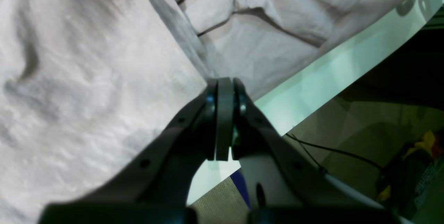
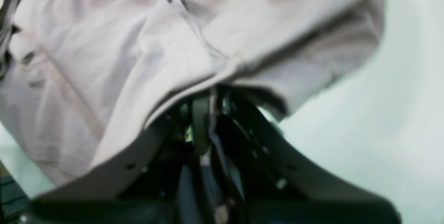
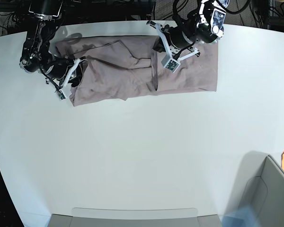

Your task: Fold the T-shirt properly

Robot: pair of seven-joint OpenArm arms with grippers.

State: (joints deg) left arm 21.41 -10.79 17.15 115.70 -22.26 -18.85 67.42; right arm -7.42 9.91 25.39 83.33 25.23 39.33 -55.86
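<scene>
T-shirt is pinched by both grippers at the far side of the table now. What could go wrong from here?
1. The right gripper seems to hold only a thin hem of the T-shirt, so it may slip out when lifted.
2. The left gripper is shut at the table edge; pulling that way could drag fabric off.
3. The middle is bunched and creased, so a fold made now would likely trap those wrinkles.

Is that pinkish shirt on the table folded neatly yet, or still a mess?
Partly folded: the T-shirt lies as a long wrinkled band across the table, layers overlapping unevenly, with both grippers at it. Not a neat fold.
</scene>
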